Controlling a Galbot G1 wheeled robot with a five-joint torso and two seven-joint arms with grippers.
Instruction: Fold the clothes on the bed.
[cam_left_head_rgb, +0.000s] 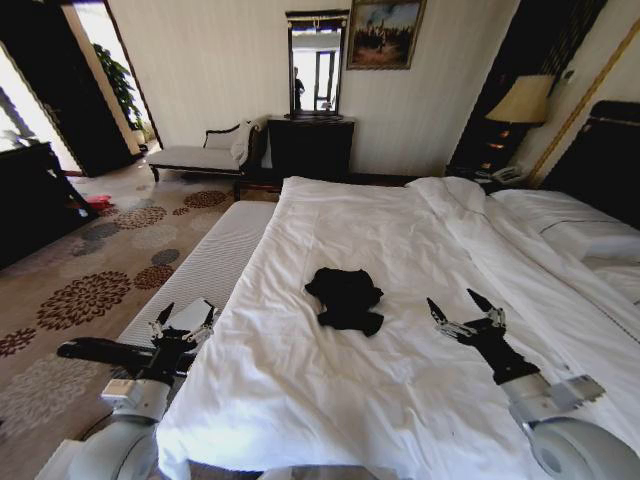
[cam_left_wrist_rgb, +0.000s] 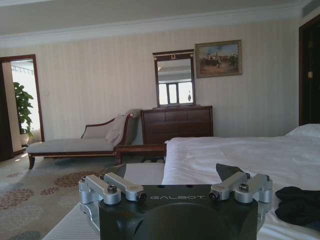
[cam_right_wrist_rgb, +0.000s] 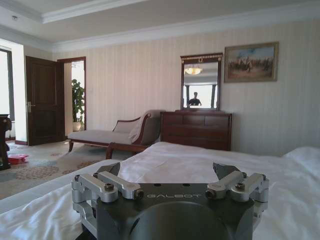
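The clothes, one small black T-shirt, lie crumpled in a heap near the middle of the bed, on its white duvet. My right gripper hovers open just above the duvet, a short way right of the shirt and apart from it. My left gripper is open at the bed's left edge, left of the shirt, with nothing between its fingers. The left wrist view looks past the open left gripper to the shirt lying off to one side. The right wrist view looks over the open right gripper across the duvet.
A narrow white-cushioned bench runs along the bed's left side, under my left arm. Patterned carpet lies beyond it. A chaise, a dark dresser with a mirror, and a lamp stand along the far wall. Pillows are at the right.
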